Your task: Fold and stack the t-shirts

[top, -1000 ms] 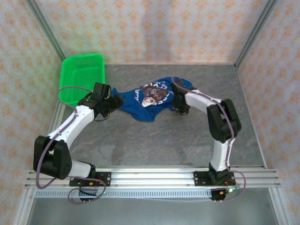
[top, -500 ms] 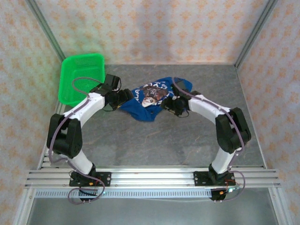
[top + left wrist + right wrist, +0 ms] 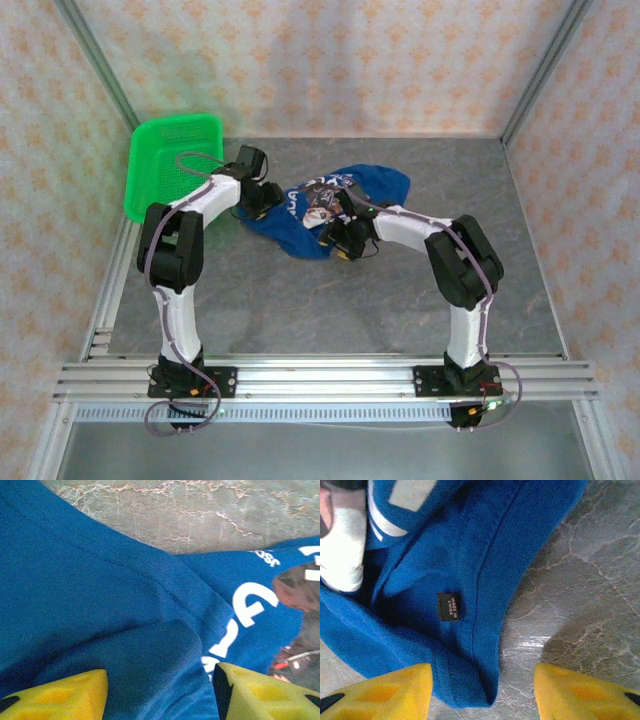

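Observation:
The royal-blue t-shirt (image 3: pixel 375 185) lies crumpled at mid-table, its white lettering and dark graphic facing up. My left gripper (image 3: pixel 262 195) is at the shirt's left end. In the left wrist view its yellow fingertips (image 3: pixel 60 695) stand apart astride a raised fold of the blue t-shirt (image 3: pixel 100 580); my left gripper (image 3: pixel 160 695) is open. My right gripper (image 3: pixel 335 238) is at the shirt's near edge. In the right wrist view my right gripper (image 3: pixel 482 692) is open, with the t-shirt's (image 3: pixel 485 555) hem by its left fingertip and bare table by the right one.
A green plastic basket (image 3: pixel 175 165) stands at the back left, close behind the left arm. A small black label (image 3: pixel 449 606) sits inside the hem. The grey table (image 3: pixel 400 290) runs to patterned walls at the back and sides.
The left gripper has swung back and right onto the shirt's left end, its jaws narrowing. The right gripper has slid left along the shirt's near edge and opened.

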